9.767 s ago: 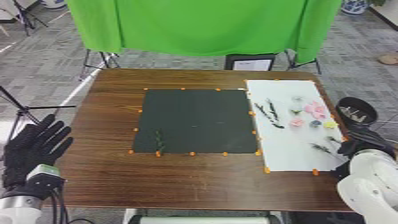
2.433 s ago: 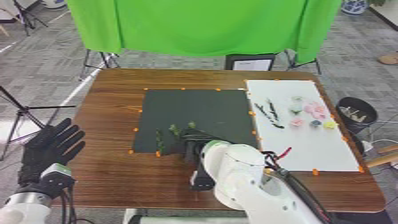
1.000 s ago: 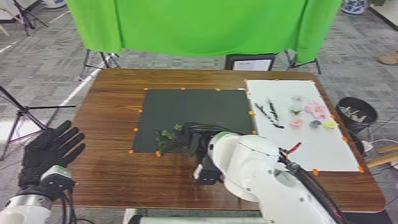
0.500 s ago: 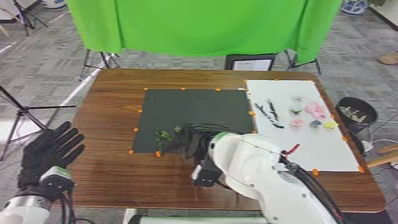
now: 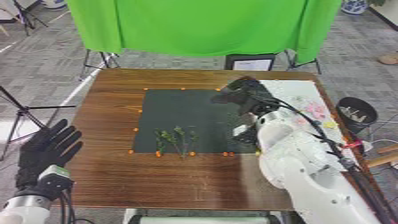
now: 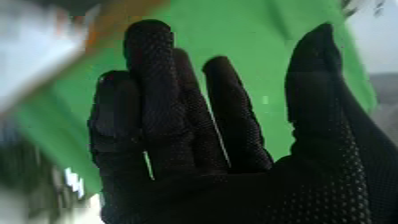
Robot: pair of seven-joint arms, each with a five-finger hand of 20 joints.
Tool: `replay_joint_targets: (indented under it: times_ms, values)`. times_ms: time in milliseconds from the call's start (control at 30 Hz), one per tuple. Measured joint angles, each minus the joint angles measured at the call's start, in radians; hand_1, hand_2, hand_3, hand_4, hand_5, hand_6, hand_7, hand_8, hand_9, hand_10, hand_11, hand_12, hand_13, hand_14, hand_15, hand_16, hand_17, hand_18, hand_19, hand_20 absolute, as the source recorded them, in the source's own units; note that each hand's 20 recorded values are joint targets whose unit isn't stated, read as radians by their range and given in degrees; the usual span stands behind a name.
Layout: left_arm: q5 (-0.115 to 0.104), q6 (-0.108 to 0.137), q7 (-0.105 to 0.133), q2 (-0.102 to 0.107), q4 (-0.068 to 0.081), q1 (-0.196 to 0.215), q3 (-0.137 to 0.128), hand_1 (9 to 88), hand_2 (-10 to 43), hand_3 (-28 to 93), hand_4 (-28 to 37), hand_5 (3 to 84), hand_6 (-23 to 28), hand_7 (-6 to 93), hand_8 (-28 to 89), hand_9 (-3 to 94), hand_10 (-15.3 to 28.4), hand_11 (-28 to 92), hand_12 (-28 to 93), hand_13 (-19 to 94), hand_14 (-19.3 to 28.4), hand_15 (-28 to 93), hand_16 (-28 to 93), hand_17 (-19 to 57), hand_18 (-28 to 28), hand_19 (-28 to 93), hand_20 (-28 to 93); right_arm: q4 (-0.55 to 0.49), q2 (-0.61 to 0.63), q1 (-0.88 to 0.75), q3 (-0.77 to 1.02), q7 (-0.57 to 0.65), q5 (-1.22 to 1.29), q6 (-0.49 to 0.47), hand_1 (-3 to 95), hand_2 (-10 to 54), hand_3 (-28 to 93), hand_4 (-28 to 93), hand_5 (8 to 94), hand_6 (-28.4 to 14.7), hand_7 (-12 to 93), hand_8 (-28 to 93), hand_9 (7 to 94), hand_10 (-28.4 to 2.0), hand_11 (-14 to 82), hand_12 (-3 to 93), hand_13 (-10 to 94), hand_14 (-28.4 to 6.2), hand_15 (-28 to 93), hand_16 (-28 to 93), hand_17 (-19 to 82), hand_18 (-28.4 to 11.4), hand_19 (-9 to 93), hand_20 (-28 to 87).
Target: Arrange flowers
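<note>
Green sprigs (image 5: 180,140) lie at the lower left of the dark mat (image 5: 191,107), their stems towards its near edge. My right hand (image 5: 244,95) is over the mat's far right part, beside the white sheet; in the right wrist view my right hand (image 6: 195,165) has its fingers straight, holding nothing. Pink flowers (image 5: 314,108) and a yellow flower (image 5: 330,124) rest on the white sheet (image 5: 302,90), partly behind my right arm. At the table's left side my left hand (image 5: 44,150) is open.
A dark bin (image 5: 356,111) stands off the table's right edge. Orange tape pieces (image 5: 158,154) mark the mat's border. Beyond the far table edge hang a green cloth (image 5: 204,25) and a framed sheet (image 5: 250,63).
My right hand has moved away from the sprigs, up and to the right across the mat. The added sprigs now lie in plain sight beside the first one. The left hand has barely shifted.
</note>
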Motion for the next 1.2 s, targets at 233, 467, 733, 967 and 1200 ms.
replay_joint_targets:
  times_ms: [233, 467, 733, 967, 1200]
  values:
    - [0.000, 0.000, 0.008, 0.000, -0.009, 0.002, -0.005, 26.5, 11.6, 75, -26.3, 40.5, 10.4, 13.1, -8, 33.1, 17.0, 20, 13, 21, 16.8, 35, -6, -8.6, 16.3, 38, 9, 0.039, 0.129, -0.023, 0.102, 0.196, -0.077, -0.116, 30.4, -9.5, 71, -27, 53.8, -12.9, 7, -9, 54.4, -21.3, 11.3, 13.9, 68, -13.9, 57, 20, 39, -23.4, 89, 24]
    - [-0.001, 0.002, 0.006, -0.004, -0.010, 0.001, -0.007, 26.6, 11.7, 75, -26.4, 40.5, 10.4, 13.1, -8, 33.2, 17.1, 20, 13, 21, 16.8, 35, -6, -8.6, 16.3, 38, 9, 0.181, 0.129, 0.044, 0.030, 0.249, -0.039, -0.150, 32.4, -9.5, 61, -28, 53.2, -14.1, 6, -9, 53.3, -21.8, 10.0, 13.5, 69, -13.2, 61, 21, 41, -24.0, 91, 23]
    - [-0.002, 0.001, 0.001, -0.004, -0.003, -0.018, 0.013, 26.6, 11.7, 75, -26.5, 40.7, 10.5, 13.2, -8, 33.2, 17.1, 20, 13, 21, 16.8, 35, -6, -8.6, 16.3, 38, 9, 0.267, 0.081, 0.125, -0.051, 0.230, -0.037, -0.142, 33.8, -9.5, 60, -28, 53.2, -13.9, 6, -9, 53.2, -21.6, 10.0, 13.5, 69, -12.9, 62, 21, 41, -23.9, 91, 23]
    - [-0.001, 0.001, -0.012, -0.003, 0.000, -0.025, 0.016, 26.7, 11.7, 75, -26.5, 40.7, 10.5, 13.2, -8, 33.3, 17.0, 20, 13, 21, 16.8, 35, -6, -8.7, 16.3, 38, 9, 0.333, 0.062, 0.155, -0.070, 0.239, -0.036, -0.146, 36.6, -9.5, 62, -28, 53.0, -14.1, 6, -10, 53.4, -21.9, 10.3, 13.5, 69, -12.6, 61, 20, 42, -23.5, 91, 22]
    - [-0.005, 0.001, -0.009, 0.004, 0.001, -0.023, 0.015, 26.7, 11.8, 75, -26.5, 40.8, 10.5, 13.1, -8, 33.3, 17.1, 20, 13, 21, 16.8, 35, -6, -8.6, 16.3, 38, 9, 0.388, 0.051, 0.154, -0.070, 0.253, -0.032, -0.131, 44.6, -9.5, 68, -28, 63.7, -7.3, 14, -12, 65.9, -16.9, 15.3, 15.0, 75, -10.1, 58, 20, 44, -22.2, 92, 24]
